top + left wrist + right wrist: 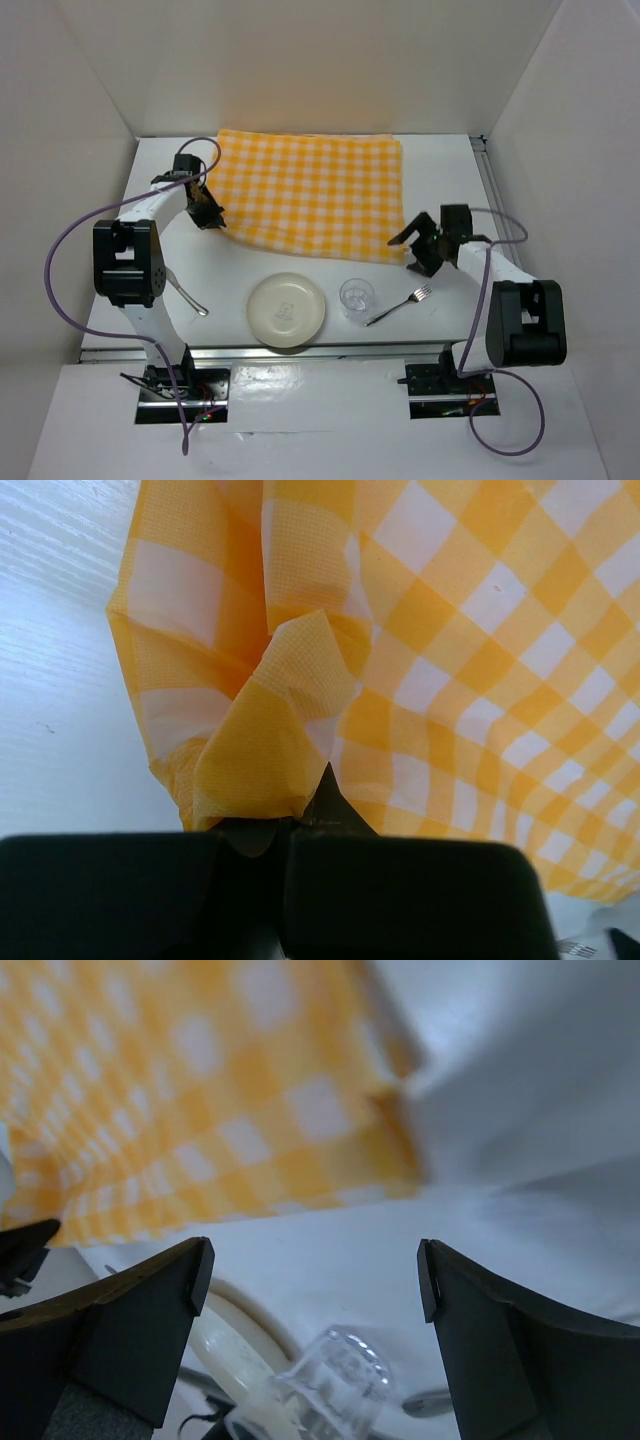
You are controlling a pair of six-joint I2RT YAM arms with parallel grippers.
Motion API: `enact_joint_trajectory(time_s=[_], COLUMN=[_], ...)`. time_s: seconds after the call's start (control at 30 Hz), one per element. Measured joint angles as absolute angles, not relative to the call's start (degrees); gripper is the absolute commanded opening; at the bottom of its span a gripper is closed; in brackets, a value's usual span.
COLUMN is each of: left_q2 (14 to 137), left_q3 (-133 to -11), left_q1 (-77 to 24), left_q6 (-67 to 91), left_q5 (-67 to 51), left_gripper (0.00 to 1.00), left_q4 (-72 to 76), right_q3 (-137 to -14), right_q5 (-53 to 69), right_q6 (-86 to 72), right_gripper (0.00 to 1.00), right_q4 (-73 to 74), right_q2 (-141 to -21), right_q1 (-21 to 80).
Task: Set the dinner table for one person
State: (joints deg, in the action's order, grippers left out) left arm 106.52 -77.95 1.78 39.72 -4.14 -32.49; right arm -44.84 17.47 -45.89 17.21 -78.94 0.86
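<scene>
the left gripper [285,825] clamps a bunched corner of the limp, light cloth [480,630], likely best drawn by its corners over the dinner table [50,680]; the right gripper [313,1260] gapes empty.

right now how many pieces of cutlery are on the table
2. A fork lies just right of the glass. What looks like a spoon lies left of the plate, partly under the left arm. Others could hide under the checked cloth.
</scene>
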Motion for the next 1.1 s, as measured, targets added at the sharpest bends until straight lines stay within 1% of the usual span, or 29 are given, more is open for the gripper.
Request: enact_joint_trajectory(time_s=[0.1,0.13,0.23,0.27,0.37,0.53,0.6,0.63,0.67,0.7,0.73,0.77,0.93,1.1], left_q2=[106.52,106.52,106.52,106.52,106.52,106.52,106.52,106.52,106.52,106.52,106.52,106.52,106.52,106.52], left_q3=[-77.87,-77.87,-77.84,-77.84,-77.84,-77.84,-77.84,-77.84,-77.84,-77.89,-77.97,-78.08,-80.29,-87.07], left_q1=[1.78,1.8,1.78,1.78,1.78,1.78,1.78,1.78,1.78,1.78,1.78,1.78,1.74,3.05], left_q6=[39.7,39.7,39.7,39.68,39.68,39.68,39.57,39.51,39.46,39.42,39.4,39.4,39.18,39.0], left_q5=[-4.03,-4.03,-3.99,-3.99,-4.01,-4.14,-4.21,-4.27,-4.27,-4.27,-4.29,-4.32,-5.17,-7.79], left_gripper=[0.0,0.0,0.0,0.0,0.0,0.0,0.0,0.0,0.0,0.0,0.0,0.0,0.0,0.0], left_q4=[-32.42,-32.42,-32.45,-32.47,-32.47,-32.47,-32.47,-32.45,-32.51,-32.56,-32.58,-32.64,-34.13,-37.36], right_q3=[-34.81,-33.63,-33.12,-33.01,-33.04,-36.4,-38.2,-39.16,-40.27,-41.39,-42.46,-43.42,-49.54,-55.42], right_q5=[20.14,22.63,22.65,22.26,20.56,14.7,10.39,7.6,4.86,2.09,-0.56,-2.24,-8.1,-9.17], right_q6=[-51.77,-53.95,-57.39,-58.61,-62.67,-70.11,-72.6,-73.84,-74.67,-75.07,-75.42,-75.59,-72.9,-66.06], right_gripper=[0.94,0.94,0.93,0.9,0.87,0.77,0.63,0.54,0.38,0.25,0.14,0.0,0.0,0.0], right_q4=[13.98,13.17,7.77,5.93,1.43,-4.91,-6.11,-6.07,-5.65,-5.08,-4.21,-3.38,1.28,3.68], right_q2=[-79.88,-79.85,-80.73,-81.36,-83.68,-89.52,-91.57,-92.58,-93.49,-94.45,-95.61,-96.49,-97.69,-93.58], right_q1=[-0.1,-0.16,0.91,1.21,3.09,9.5,12.05,13.26,14.28,15.09,15.77,16.03,16.16,15.44])
